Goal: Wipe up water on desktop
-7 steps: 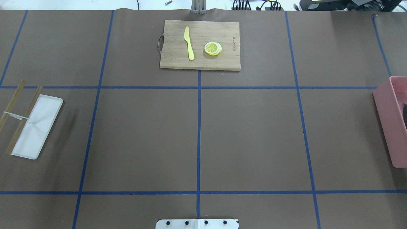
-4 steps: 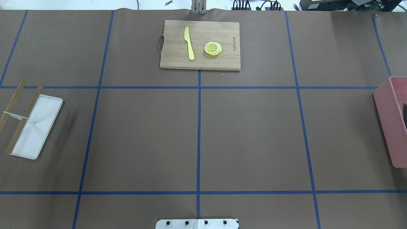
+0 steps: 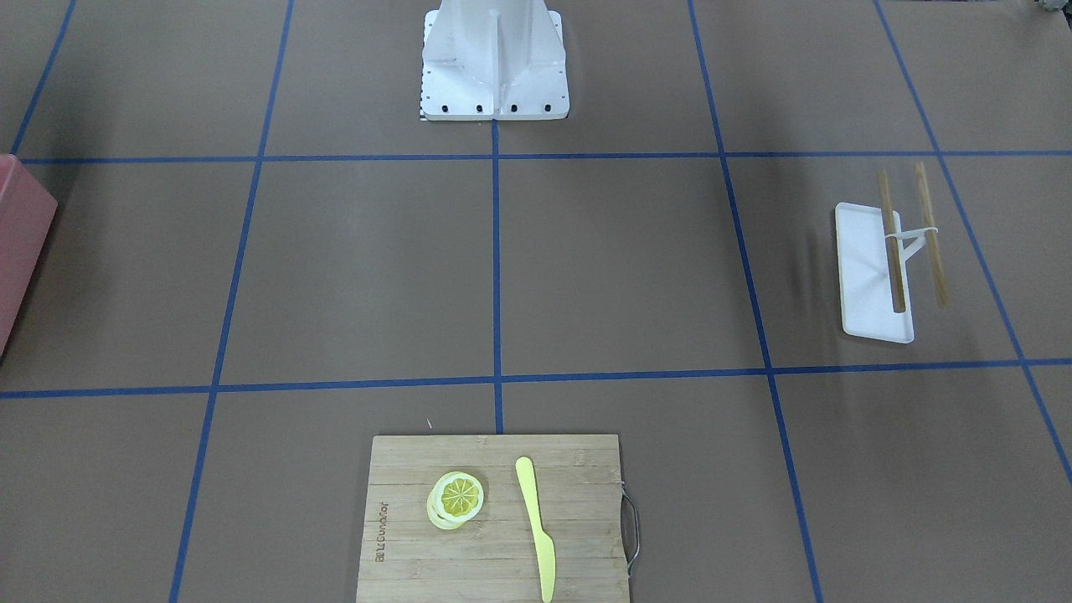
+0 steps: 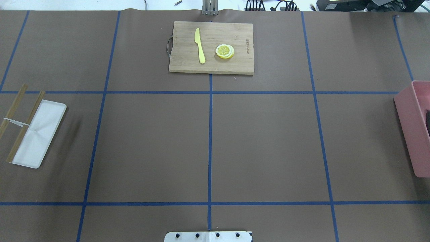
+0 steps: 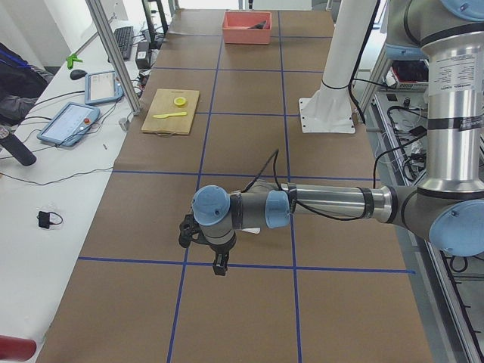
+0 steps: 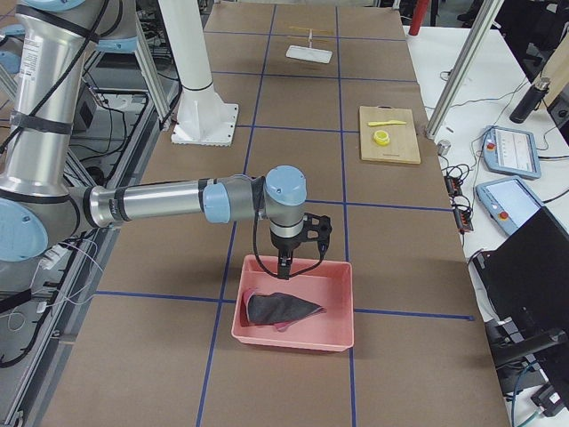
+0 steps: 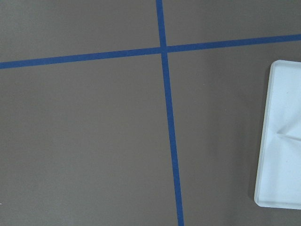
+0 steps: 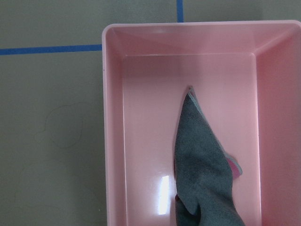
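The desktop (image 4: 268, 144) is a flat brown tabletop marked off by blue tape lines; I see no clear puddle on it, only a faint outline (image 8: 61, 132) beside the bin. A grey cloth (image 8: 202, 165) lies in a pink bin (image 6: 293, 336) at the robot's right end. My right gripper (image 6: 284, 265) hangs just above the bin's near rim, over the cloth. My left gripper (image 5: 219, 266) hangs high over the desktop by a tape crossing. Both show only in the side views, so I cannot tell whether they are open or shut.
A bamboo cutting board (image 4: 188, 64) at the far middle holds a yellow knife (image 4: 200, 45) and lemon slices (image 4: 224, 51). A white tray (image 4: 40, 134) with wooden sticks (image 4: 25, 127) lies at the left. The robot's white base (image 3: 494, 67) stands mid-table.
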